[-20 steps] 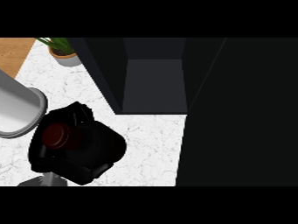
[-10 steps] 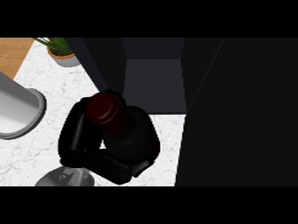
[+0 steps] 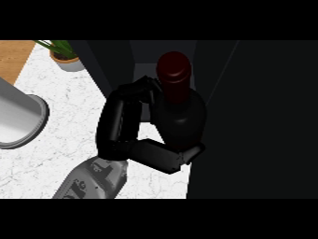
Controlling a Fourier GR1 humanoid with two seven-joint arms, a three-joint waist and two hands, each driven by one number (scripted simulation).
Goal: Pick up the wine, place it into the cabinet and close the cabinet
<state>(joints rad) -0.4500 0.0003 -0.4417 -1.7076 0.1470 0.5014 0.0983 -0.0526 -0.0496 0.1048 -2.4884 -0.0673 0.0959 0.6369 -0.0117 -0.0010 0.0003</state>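
The robot hand (image 3: 130,128) is curling round the wine bottle (image 3: 180,116), fingers wrapping the shoulder from the left and thumb pressing under the body at lower right. Which arm this is cannot be told with certainty; the forearm is entering from lower centre-left, so it is probably the left one. No second hand is showing.

The bottle is hanging upright, dark red cap uppermost, above the worktop (image 3: 51,158) at the mouth of the open cabinet (image 3: 148,51).

Step in hand, by judgement: carrying the wine into the cabinet. The next move is calling for a push further inward, a set-down, release, then swinging the dark door (image 3: 271,121) shut.

No label or writing is readable on the bottle. A grey cylinder (image 3: 10,116) is standing at left, a potted plant (image 3: 65,56) beyond.
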